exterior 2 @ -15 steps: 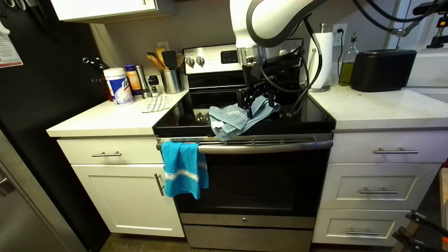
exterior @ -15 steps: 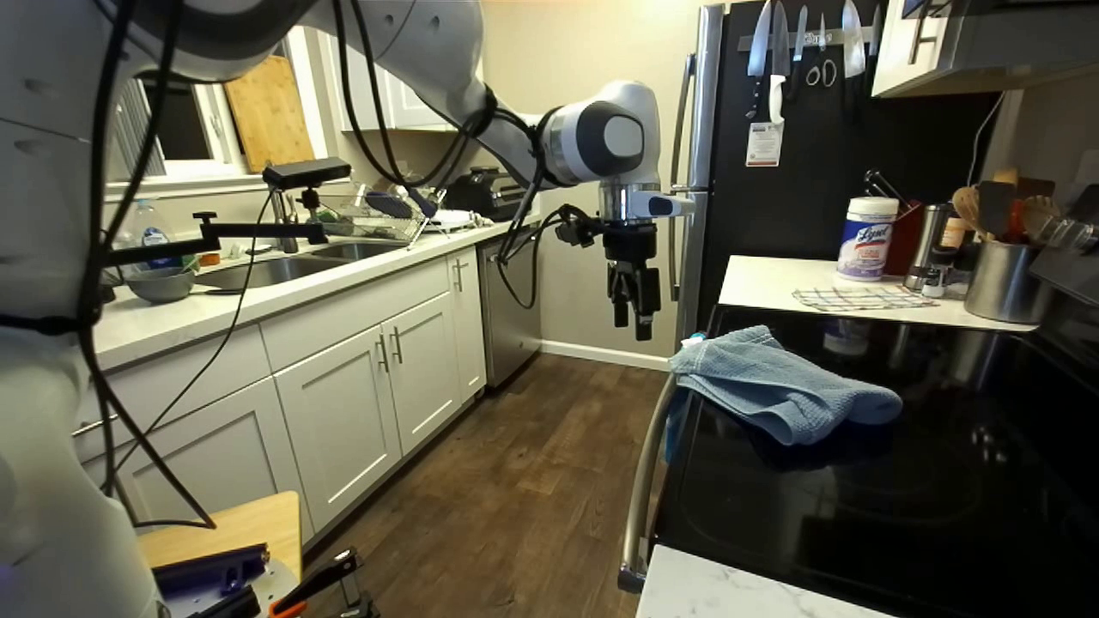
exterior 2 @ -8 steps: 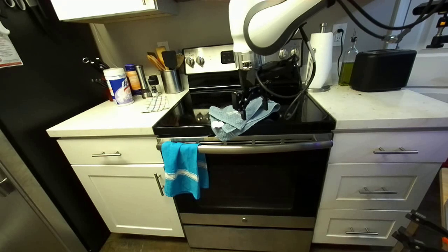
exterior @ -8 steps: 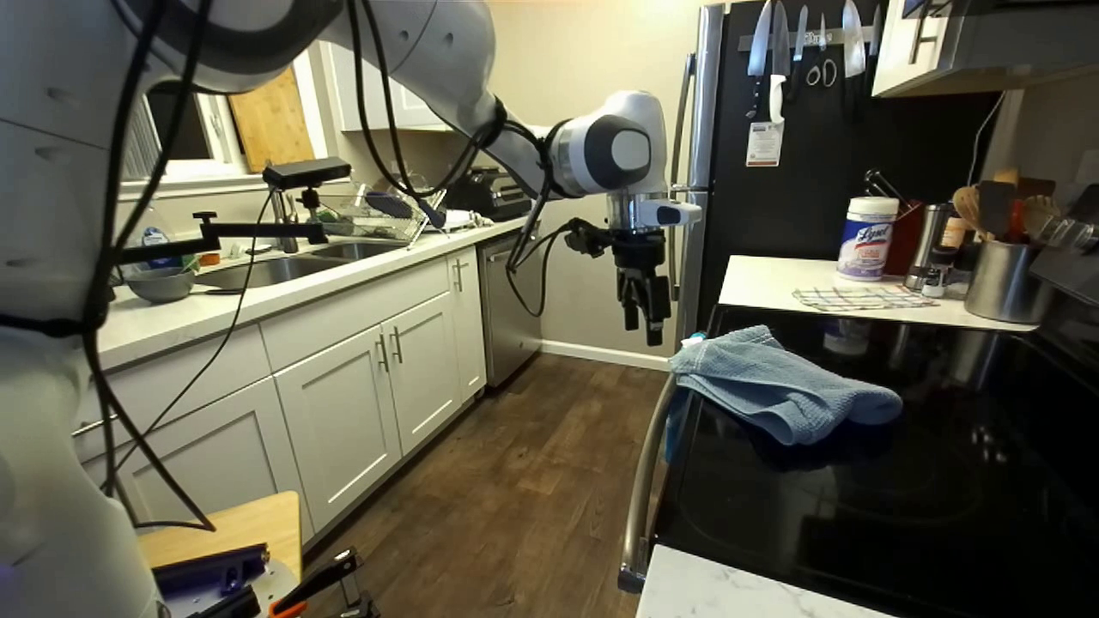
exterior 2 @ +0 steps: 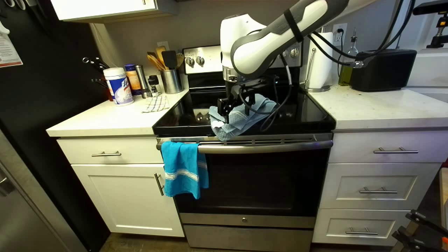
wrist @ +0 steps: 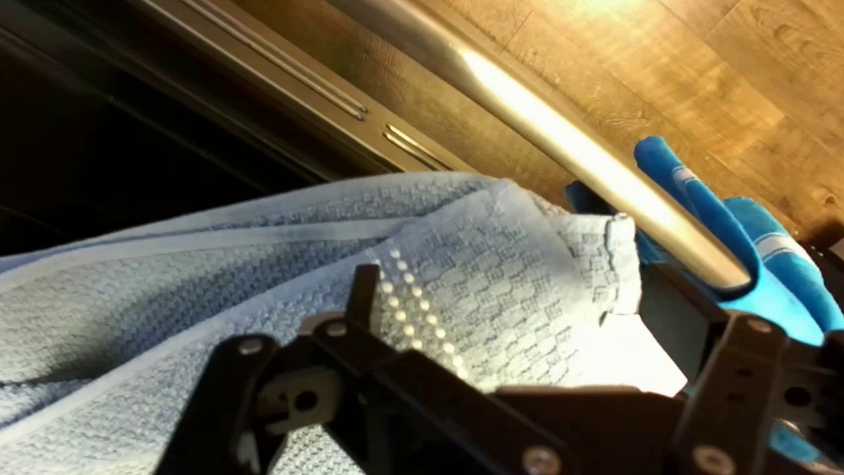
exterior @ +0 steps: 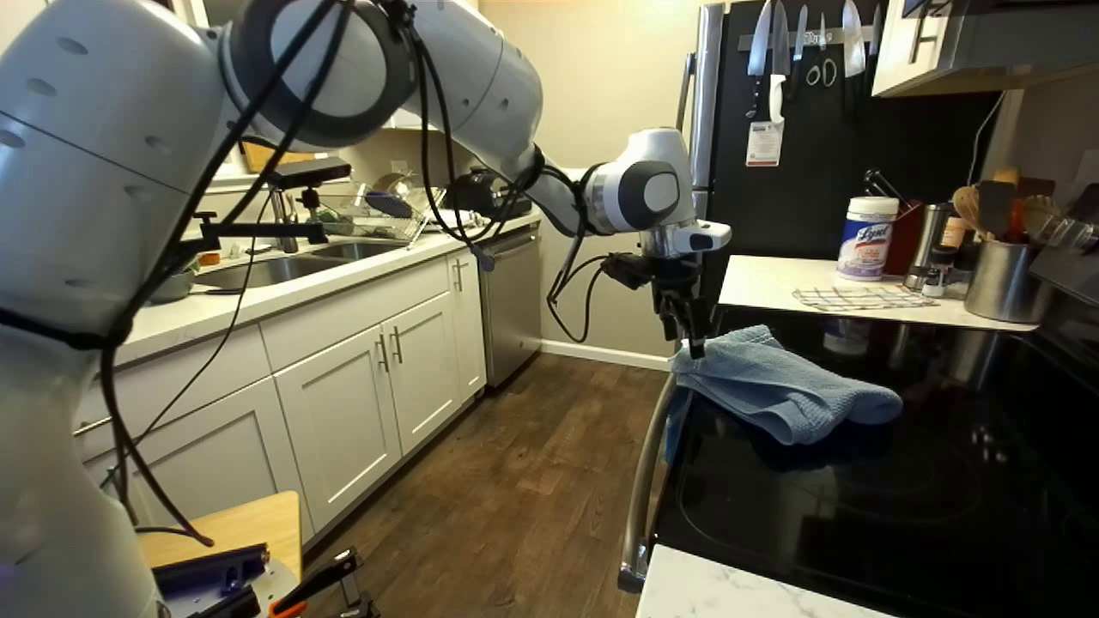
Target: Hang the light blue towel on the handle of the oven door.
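The light blue towel lies bunched on the black stovetop, one corner reaching over the front edge. It shows in an exterior view and fills the middle of the wrist view, with a white tag near that corner. The metal oven handle runs along the oven front below it; it crosses the wrist view diagonally. My gripper points down, open and empty, over the towel's front corner. In the wrist view its fingers stand apart with towel visible between them; whether the tips touch it I cannot tell.
A bright blue towel hangs on one end of the oven handle. A Lysol tub, utensil holder and checked cloth stand on the counter beside the stove. A paper towel roll and black toaster stand on the opposite side.
My open gripper has moved down and across to the towel's front corner, rightward in one exterior view and leftward in the other. The towel has not moved.
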Action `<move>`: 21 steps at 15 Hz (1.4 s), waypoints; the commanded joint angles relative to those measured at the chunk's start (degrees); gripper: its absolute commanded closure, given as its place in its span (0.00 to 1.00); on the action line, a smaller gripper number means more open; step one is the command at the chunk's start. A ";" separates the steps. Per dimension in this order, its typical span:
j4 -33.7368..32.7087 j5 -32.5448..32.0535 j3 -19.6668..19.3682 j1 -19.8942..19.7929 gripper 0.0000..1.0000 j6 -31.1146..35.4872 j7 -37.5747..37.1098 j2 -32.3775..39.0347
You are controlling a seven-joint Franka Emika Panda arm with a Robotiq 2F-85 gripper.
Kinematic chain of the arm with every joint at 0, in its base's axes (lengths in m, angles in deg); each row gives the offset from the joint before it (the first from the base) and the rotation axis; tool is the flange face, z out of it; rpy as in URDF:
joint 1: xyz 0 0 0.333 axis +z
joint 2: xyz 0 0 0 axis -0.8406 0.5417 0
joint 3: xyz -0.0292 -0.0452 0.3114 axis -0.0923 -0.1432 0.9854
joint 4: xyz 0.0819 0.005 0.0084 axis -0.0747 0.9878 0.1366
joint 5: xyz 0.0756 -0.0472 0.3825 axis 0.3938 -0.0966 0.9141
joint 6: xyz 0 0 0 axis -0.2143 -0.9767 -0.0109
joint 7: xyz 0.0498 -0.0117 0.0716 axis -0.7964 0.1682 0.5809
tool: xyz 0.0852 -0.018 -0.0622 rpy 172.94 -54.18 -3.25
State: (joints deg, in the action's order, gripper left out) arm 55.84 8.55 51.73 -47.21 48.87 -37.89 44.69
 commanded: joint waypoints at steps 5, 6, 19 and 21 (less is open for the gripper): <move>-7.75 -1.40 -2.67 2.74 0.00 1.35 1.76 4.92; -8.76 -1.10 -2.76 2.80 0.00 0.61 1.80 5.57; -18.86 0.24 -3.10 2.43 0.47 -3.79 2.48 12.82; -19.15 0.21 -3.21 2.36 0.60 -3.87 2.43 12.79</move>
State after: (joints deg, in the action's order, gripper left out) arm 38.52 8.18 48.88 -44.85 46.08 -37.48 56.69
